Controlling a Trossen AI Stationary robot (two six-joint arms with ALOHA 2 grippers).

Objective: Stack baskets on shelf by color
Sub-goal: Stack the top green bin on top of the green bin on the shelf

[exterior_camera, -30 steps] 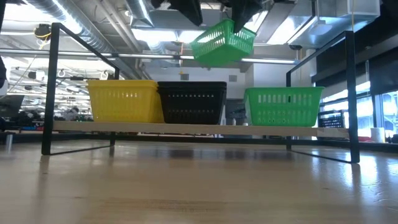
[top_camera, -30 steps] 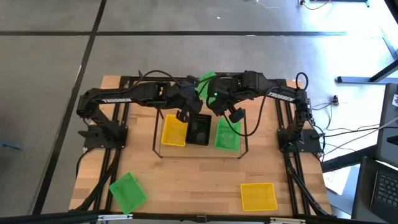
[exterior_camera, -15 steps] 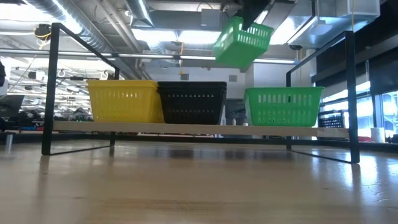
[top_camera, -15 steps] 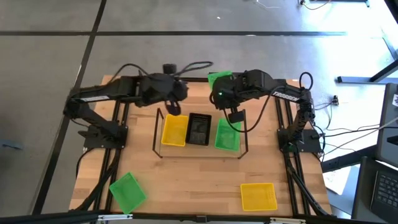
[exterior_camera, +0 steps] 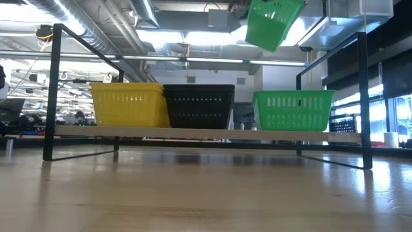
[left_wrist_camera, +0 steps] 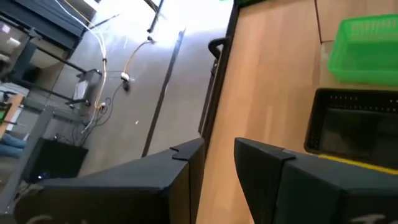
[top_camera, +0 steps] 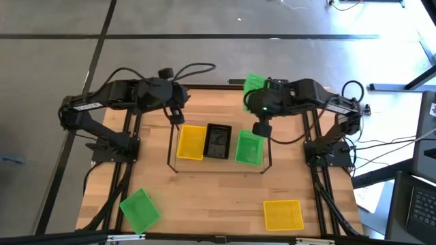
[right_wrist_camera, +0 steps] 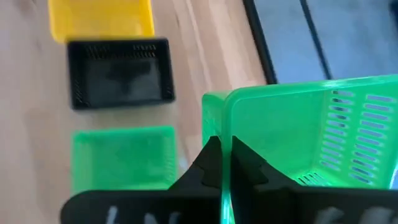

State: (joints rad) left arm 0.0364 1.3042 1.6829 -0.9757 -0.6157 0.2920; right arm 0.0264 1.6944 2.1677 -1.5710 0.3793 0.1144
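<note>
A: What are the right gripper's point(right_wrist_camera: 222, 163) jaws doing?
B: Pinched shut on the wall of a green basket point(right_wrist_camera: 305, 130), held tilted in the air above the shelf point(exterior_camera: 193, 133), near its green end.
A: And the left gripper point(left_wrist_camera: 214, 163)?
B: Jaws apart, empty, up behind the shelf's yellow basket point(top_camera: 191, 141).

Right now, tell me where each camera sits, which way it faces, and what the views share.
High view: overhead, straight down on both arms, the shelf and two loose baskets.
Low view: table height, level across; the held green basket hangs above the shelf's green basket.
Left wrist view: past the left gripper, jaws apart, toward the black basket.
Right wrist view: past the right gripper, jaws shut on the held green basket's wall.
Shared: all four show the black basket.
</note>
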